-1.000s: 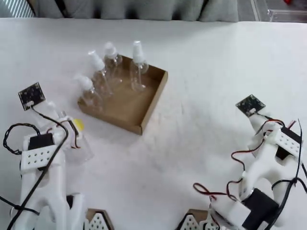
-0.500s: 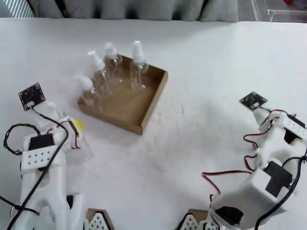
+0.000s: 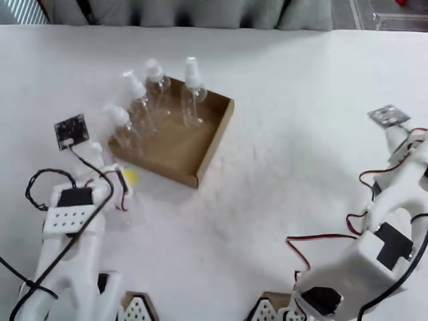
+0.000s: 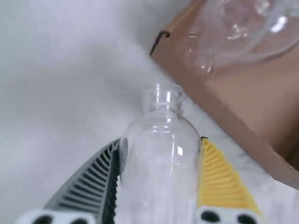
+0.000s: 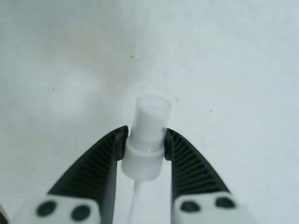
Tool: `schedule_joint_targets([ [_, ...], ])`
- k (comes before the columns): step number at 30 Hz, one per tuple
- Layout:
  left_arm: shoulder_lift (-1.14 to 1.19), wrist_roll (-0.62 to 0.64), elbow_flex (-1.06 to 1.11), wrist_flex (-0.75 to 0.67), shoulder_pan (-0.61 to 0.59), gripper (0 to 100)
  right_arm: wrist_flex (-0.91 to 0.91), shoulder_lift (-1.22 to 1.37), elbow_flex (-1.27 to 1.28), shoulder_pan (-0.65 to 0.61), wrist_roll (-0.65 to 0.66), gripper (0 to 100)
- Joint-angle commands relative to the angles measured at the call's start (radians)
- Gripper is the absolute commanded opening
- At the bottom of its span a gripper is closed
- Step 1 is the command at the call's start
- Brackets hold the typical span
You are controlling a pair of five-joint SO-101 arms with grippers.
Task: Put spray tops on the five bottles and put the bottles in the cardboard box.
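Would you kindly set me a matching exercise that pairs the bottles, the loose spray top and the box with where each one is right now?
Things:
1. open bottle
2. spray top
3. four capped bottles
4. cardboard box

Places:
A. standing inside the box
B. gripped by the right pincer
C. gripped by the left pincer
D. sitting on the white table

Pairs: 1-C, 2-B, 3-A, 4-D.
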Motion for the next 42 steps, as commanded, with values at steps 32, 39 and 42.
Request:
schedule_joint_targets([
  [32,-0.929,-0.009,0.236,-0.391,0.661,2,0.111,-0.765,0.319,-0.134,-0.459,2.1],
  [39,-1.009,-0.009,0.473,-0.644,0.662,2,-0.154,-0.823,0.324,-0.311,-0.919,2.2],
  [42,-1.041,-0.009,0.548,-0.717,0.661,2,-0.309,-0.823,0.325,-0.407,-0.961,1.7],
])
